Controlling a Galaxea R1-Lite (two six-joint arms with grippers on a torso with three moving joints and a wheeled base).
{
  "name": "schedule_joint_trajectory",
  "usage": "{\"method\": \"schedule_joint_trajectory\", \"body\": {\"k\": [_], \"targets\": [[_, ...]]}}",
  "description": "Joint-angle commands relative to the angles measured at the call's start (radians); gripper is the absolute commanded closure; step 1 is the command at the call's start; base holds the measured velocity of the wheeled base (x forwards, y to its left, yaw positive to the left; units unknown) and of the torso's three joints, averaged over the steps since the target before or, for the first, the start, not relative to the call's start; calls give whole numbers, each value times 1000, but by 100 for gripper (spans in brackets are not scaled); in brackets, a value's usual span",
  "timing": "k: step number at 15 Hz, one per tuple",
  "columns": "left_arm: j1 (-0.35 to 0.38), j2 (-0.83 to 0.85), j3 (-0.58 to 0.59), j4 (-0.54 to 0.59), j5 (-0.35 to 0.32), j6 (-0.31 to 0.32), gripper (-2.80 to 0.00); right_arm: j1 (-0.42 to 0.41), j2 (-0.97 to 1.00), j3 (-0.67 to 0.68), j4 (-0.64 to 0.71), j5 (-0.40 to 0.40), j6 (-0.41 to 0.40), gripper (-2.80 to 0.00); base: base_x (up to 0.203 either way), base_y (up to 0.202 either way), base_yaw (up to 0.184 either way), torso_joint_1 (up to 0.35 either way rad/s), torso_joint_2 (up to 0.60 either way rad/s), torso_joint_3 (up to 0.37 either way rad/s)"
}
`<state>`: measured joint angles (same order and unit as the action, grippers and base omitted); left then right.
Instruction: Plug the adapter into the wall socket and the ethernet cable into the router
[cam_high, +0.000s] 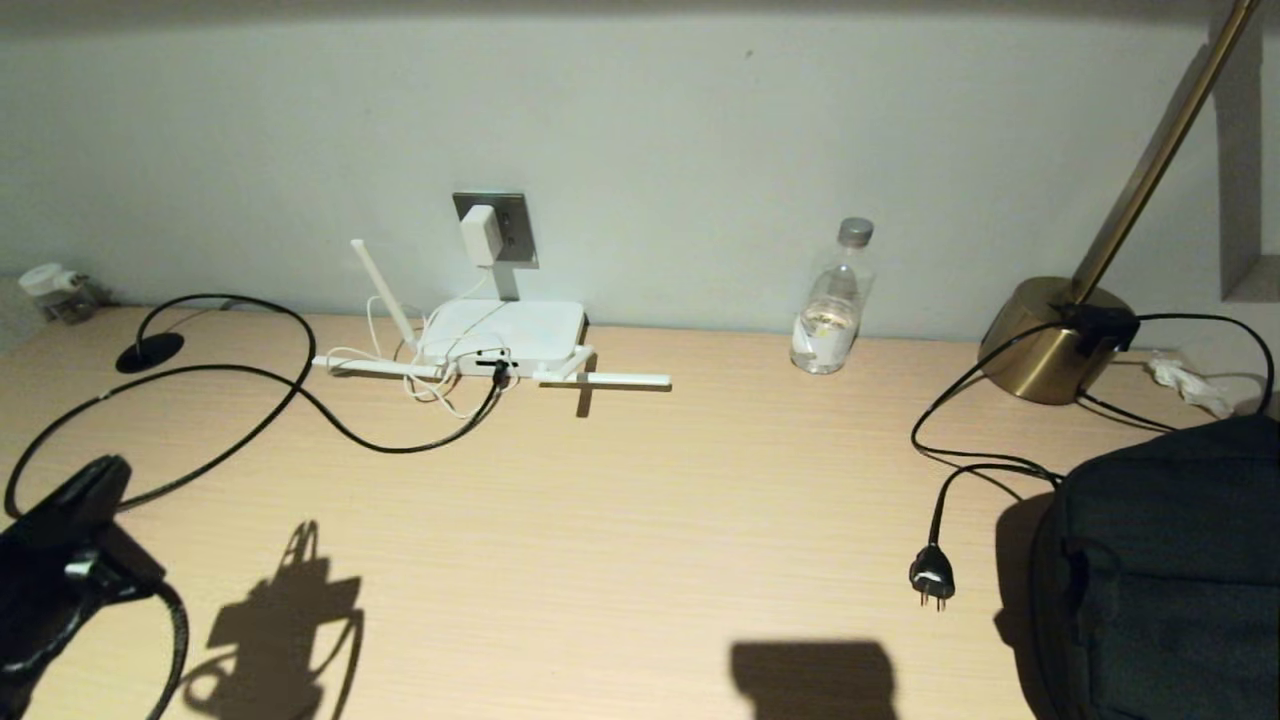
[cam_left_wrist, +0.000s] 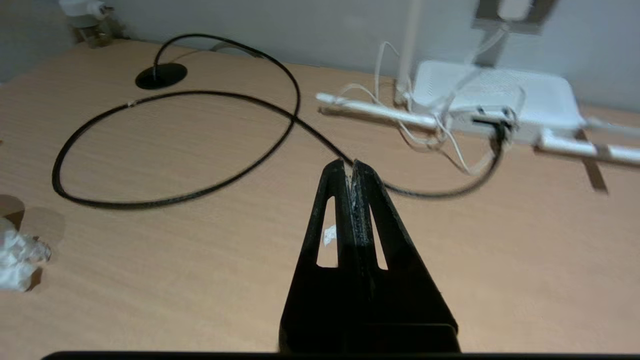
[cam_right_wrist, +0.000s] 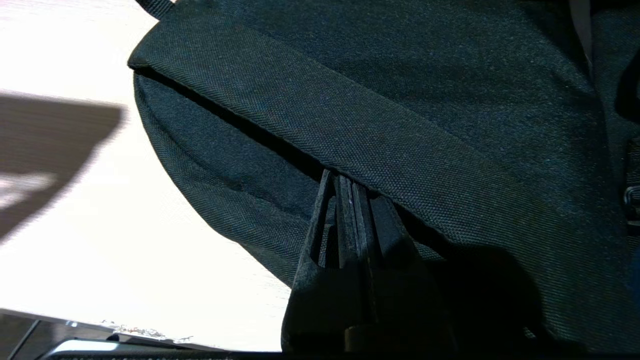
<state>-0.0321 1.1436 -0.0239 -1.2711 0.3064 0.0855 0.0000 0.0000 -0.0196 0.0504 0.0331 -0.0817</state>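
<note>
The right gripper (cam_right_wrist: 350, 192), fingers pressed together, points at a dark fabric bag (cam_right_wrist: 400, 100).

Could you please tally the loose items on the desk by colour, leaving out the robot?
White: 3, the router and two crumpled scraps.
Black: 3, the ethernet cable, two-pin plug cord, bag.
Clear: 2, the bottle and the white-lidded jar.
Brass: 1, the lamp.
Total: 9.

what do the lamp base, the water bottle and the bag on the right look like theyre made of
Lamp base: apparently brass-toned metal, judging by its soft golden sheen. Water bottle: clear plastic by the look of it, see-through with a grey cap. Bag: dark woven fabric; the right wrist view shows a coarse weave, matte.
</note>
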Motion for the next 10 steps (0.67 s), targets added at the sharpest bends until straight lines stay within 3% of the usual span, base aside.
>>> {"method": "schedule_joint_trajectory", "body": {"k": [1, 6, 8, 10], "targets": [[2, -226, 13, 177, -18, 2, 0, 0, 2, 0, 0, 1, -1, 0, 0, 0, 0, 0, 0, 0], [3, -855, 18, 991, -222, 3, 0, 0, 0, 6, -11, 1, 4, 0, 0, 0, 0, 0, 0, 0], [16, -1034, 18, 1168, -294, 4, 0, 0, 1, 7, -15, -1, 18, 0, 0, 0, 0, 0, 0, 0], [22, -1146, 21, 1225, -320, 8, 0, 0, 2, 7, -15, -2, 31, 0, 0, 0, 0, 0, 0, 0]]}}
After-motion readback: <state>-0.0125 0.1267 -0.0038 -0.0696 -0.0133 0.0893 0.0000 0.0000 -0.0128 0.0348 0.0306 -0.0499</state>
